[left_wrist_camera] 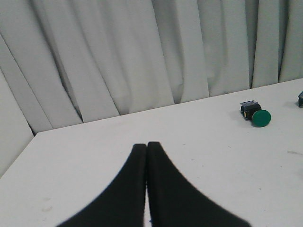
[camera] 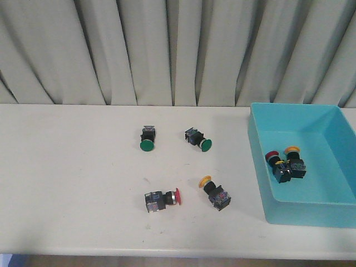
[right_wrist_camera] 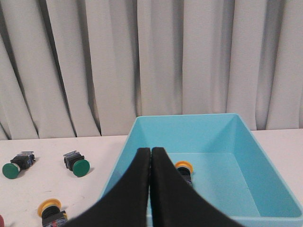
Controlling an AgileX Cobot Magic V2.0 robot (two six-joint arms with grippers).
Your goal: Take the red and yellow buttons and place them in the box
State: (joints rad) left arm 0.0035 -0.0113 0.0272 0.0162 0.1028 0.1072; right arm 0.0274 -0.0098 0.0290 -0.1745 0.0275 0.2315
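Note:
A red button (camera: 162,199) and a yellow button (camera: 215,193) lie on the white table near its front edge. The light blue box (camera: 261,161) stands at the right and holds a red button (camera: 276,162) and a yellow button (camera: 294,161). From the right wrist view, the box (right_wrist_camera: 208,127) lies just beyond my shut right gripper (right_wrist_camera: 150,152); a yellow button (right_wrist_camera: 185,169) shows inside it and another yellow button (right_wrist_camera: 51,212) on the table. My left gripper (left_wrist_camera: 146,146) is shut and empty over bare table. Neither gripper shows in the front view.
Two green buttons (camera: 147,138) (camera: 198,139) lie in the middle of the table, toward the back. One green button (left_wrist_camera: 254,113) shows in the left wrist view, two green buttons (right_wrist_camera: 17,164) (right_wrist_camera: 76,162) in the right wrist view. Grey curtains hang behind the table.

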